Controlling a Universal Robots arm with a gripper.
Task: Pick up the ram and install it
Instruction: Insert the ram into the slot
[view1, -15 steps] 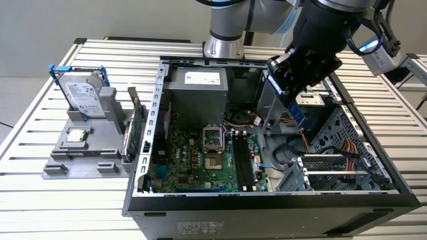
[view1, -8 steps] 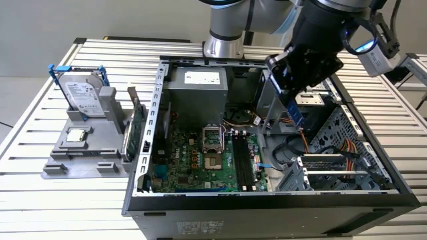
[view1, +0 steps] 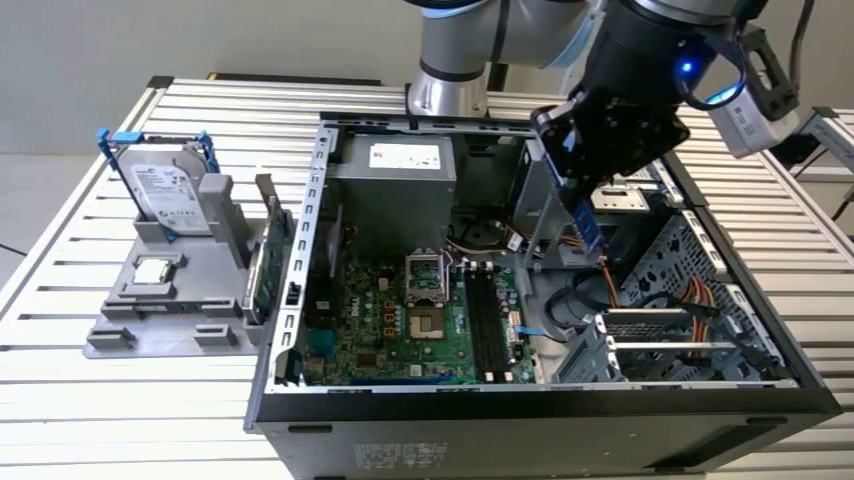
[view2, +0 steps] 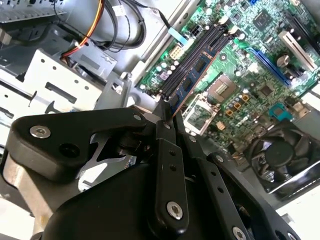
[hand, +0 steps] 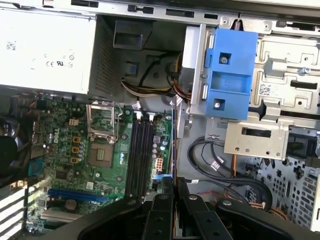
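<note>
The ram (view1: 587, 228) is a thin bluish stick hanging down from my gripper (view1: 577, 196), which is shut on its top end. It is in the air inside the open computer case (view1: 287, 300), toward the exterior view's right of the motherboard. In the first wrist view I see the ram edge-on (hand: 173, 150) (view2: 186, 95), running out from between the closed black fingers (hand: 161, 205) (view2: 165, 131). The long black memory slots (view1: 487, 322) (hand: 141, 155) (view2: 192, 70) lie below it and slightly to one side, apart from the ram.
On a grey holder at the exterior view's left stand a hard drive (view1: 174, 200) and a small square silver chip (view1: 156, 268). A green card (view1: 274, 265) stands upright beside the case. Inside are the power supply (view1: 394, 175), blue bracket (hand: 227, 75), cables (view1: 627, 285) and drive cage (view1: 667, 335).
</note>
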